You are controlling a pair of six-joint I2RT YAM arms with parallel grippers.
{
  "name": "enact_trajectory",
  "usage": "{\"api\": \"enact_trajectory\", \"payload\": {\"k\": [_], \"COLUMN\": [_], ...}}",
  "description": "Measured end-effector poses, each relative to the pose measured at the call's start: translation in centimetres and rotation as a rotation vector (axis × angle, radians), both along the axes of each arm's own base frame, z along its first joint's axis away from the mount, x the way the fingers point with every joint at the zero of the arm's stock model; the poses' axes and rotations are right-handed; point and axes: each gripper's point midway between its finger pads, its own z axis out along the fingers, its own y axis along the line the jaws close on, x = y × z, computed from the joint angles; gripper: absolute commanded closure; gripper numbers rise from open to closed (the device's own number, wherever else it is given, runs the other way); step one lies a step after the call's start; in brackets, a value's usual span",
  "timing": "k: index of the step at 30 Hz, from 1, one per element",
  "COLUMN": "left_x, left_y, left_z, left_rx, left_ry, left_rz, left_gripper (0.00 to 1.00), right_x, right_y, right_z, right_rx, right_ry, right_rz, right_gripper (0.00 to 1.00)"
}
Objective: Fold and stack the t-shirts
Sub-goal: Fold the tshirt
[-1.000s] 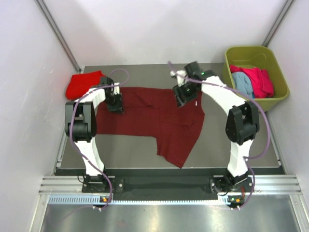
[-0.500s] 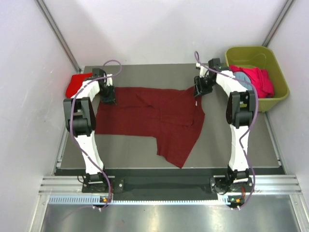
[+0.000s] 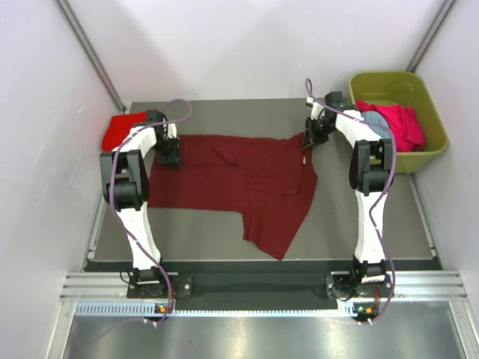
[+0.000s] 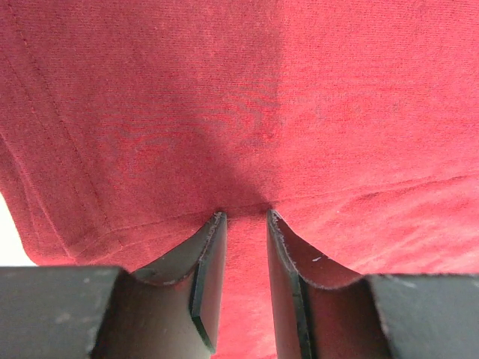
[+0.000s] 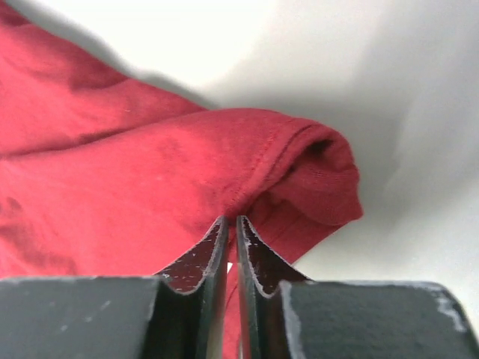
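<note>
A dark maroon t-shirt (image 3: 239,176) lies spread out on the grey table (image 3: 224,235), with one part trailing toward the near edge. My left gripper (image 3: 171,155) is down on its far left corner. In the left wrist view the jaws (image 4: 245,215) stand a little apart, with maroon cloth (image 4: 262,90) lying flat beneath them. My right gripper (image 3: 308,142) is at the shirt's far right corner. There its jaws (image 5: 231,219) are almost together, pinching the folded edge of the cloth (image 5: 112,172). A bright red t-shirt (image 3: 118,131) lies bunched at the far left.
An olive-green tub (image 3: 389,75) stands at the far right of the table and holds a pink shirt (image 3: 400,123) and a light blue one (image 3: 374,127). White walls close in the table on three sides. Bare table shows along the near edge.
My right arm swung from over the shirt out to its far right corner, and its jaws closed on the edge. My left gripper shifted slightly at the far left corner.
</note>
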Motion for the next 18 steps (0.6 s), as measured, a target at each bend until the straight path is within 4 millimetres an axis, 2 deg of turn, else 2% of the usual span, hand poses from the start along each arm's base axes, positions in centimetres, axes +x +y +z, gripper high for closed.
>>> {"api": "enact_trajectory", "payload": {"k": [1, 5, 8, 14, 18], "left_x": [0.01, 0.05, 0.09, 0.06, 0.05], "left_y": [0.03, 0.10, 0.10, 0.10, 0.10], "left_z": [-0.01, -0.10, -0.09, -0.07, -0.09], "left_rx": [0.000, -0.003, -0.006, -0.007, -0.007], "left_ry": [0.000, 0.002, 0.005, 0.006, 0.007], "left_rz": [0.001, 0.004, 0.004, 0.003, 0.003], "left_gripper": [0.67, 0.67, 0.67, 0.67, 0.67], "right_x": [0.01, 0.01, 0.02, 0.14, 0.94], "right_y": [-0.14, -0.49, -0.51, -0.27, -0.17], "right_z": [-0.22, -0.84, -0.89, -0.75, -0.67], "right_rx": [0.001, 0.000, 0.003, 0.021, 0.027], "right_ry": [0.006, 0.023, 0.025, 0.024, 0.008], "right_rz": [-0.005, -0.023, -0.027, -0.028, -0.033], "right_gripper": [0.92, 0.75, 0.71, 0.71, 0.71]}}
